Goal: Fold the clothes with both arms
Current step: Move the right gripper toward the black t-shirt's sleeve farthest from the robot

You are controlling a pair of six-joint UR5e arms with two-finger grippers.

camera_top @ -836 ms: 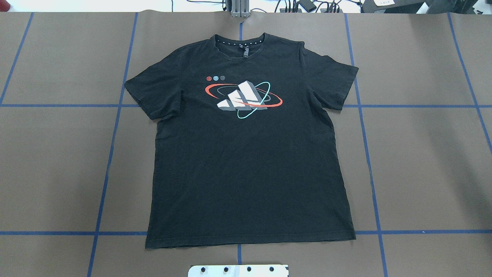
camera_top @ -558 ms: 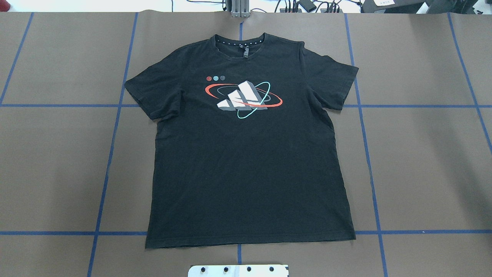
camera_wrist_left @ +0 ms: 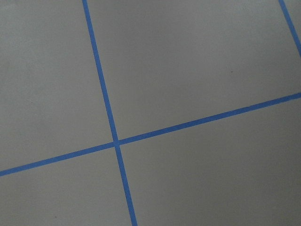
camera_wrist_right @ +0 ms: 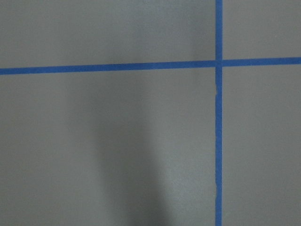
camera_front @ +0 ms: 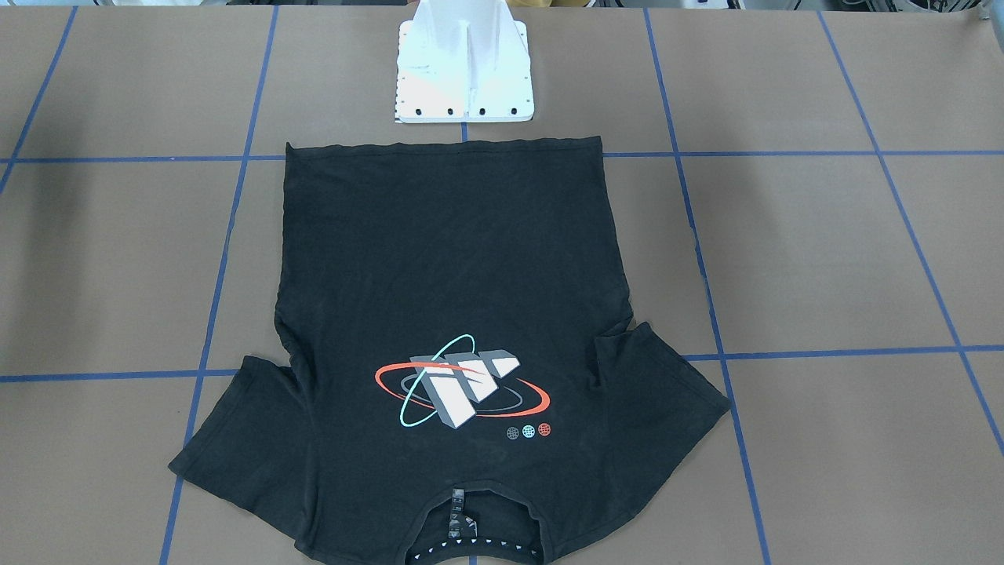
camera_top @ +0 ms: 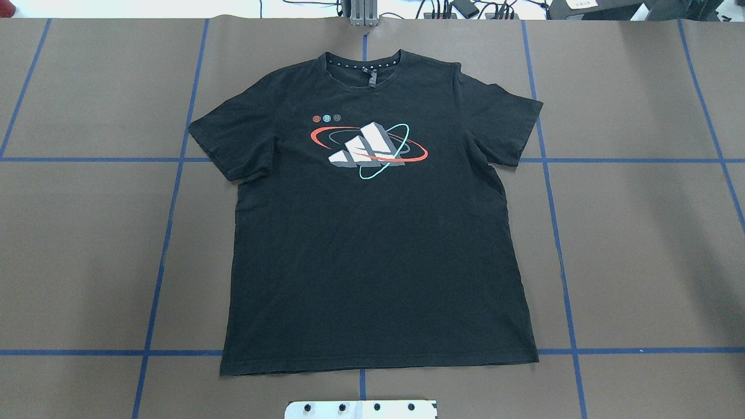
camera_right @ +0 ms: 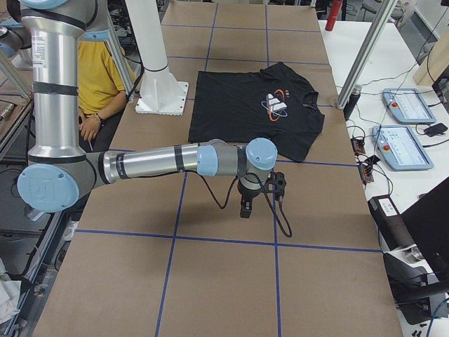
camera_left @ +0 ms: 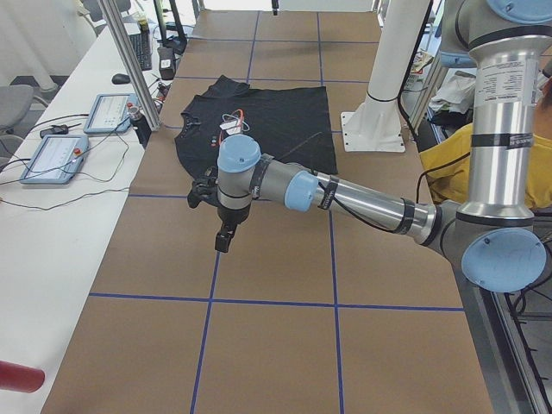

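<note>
Lying flat, logo up, the shirt (camera_top: 372,244) fills the middle of the overhead frame on the brown counter (camera_top: 640,244), hem toward the white stand (camera_front: 464,71). Blue tape lines (camera_top: 169,233) run beside it. Only the side views show the left claw (camera_left: 223,239) and right claw (camera_right: 245,208), each over bare counter, apart from the shirt. How far either is open, I cannot tell. The front view crops the collar.
</note>
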